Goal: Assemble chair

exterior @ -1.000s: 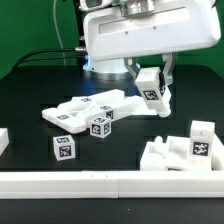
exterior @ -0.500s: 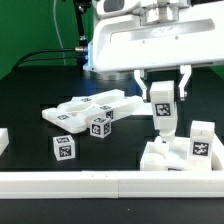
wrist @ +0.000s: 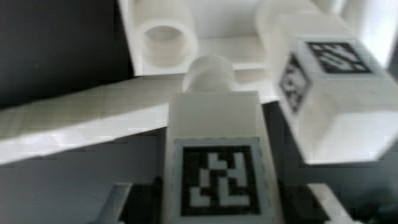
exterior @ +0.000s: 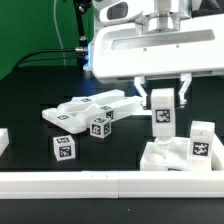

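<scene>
A glossy white robot arm (exterior: 150, 45) hangs over a matte black surface (exterior: 30, 100) where a small white plastic chair (exterior: 110, 100) lies in separate pieces. Every piece is smooth and hard-edged, and each carries a black-and-white square tag.

The hand (exterior: 161, 100) is partly closed. Its two fingers (exterior: 184, 90) clamp the sides of a tall square block (exterior: 161, 116), which it holds upright with the tag facing the exterior camera. The block is directly over a hollow, open-topped piece (exterior: 165, 157) towards the exterior view's right. Its lower end is very near the piece, but whether they touch cannot be told. A second square block (exterior: 201, 142) stands upright on that piece, just to the exterior view's right of the held one.

In the wrist view, the held block ends in a rounded nub (wrist: 210, 75). Beyond the nub, the hollow piece has a round hole (wrist: 167, 40).

Towards the exterior view's left, thin flat slabs (exterior: 75, 112) lie overlapping. A small cube (exterior: 100, 127) sits just in front of them, and another cube (exterior: 63, 150) sits apart, nearer the camera. A long plain white rail (exterior: 100, 183) runs along the near edge.
</scene>
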{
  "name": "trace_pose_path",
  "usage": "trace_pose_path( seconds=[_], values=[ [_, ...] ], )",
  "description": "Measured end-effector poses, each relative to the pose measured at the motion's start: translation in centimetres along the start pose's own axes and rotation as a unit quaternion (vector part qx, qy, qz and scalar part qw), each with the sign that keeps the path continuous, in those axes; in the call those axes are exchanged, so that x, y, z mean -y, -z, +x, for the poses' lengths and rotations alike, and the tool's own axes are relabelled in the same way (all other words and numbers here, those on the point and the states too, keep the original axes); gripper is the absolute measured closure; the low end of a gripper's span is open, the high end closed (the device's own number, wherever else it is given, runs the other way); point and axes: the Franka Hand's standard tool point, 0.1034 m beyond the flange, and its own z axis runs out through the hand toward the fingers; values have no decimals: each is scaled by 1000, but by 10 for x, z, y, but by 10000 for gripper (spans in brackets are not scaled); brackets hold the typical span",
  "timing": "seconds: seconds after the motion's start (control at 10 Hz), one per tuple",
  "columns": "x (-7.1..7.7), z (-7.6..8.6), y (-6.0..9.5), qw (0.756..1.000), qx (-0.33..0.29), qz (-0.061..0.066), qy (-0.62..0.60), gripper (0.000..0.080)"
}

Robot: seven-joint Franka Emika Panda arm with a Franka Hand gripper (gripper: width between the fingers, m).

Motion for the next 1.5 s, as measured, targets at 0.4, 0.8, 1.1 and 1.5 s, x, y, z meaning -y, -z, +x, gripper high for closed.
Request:
trace_pose_path(
  seconds=[0.4,0.8,1.1,1.5],
  values=[
    [-5,5,-1,1000,-7,-4,24,515],
    [-10,-10,-8,1000,-1,-9,29,515],
    [-9,-20,-13,999,2,-11,34,515],
    [-4,-24,-15,999,5,-8,38,515]
  ],
)
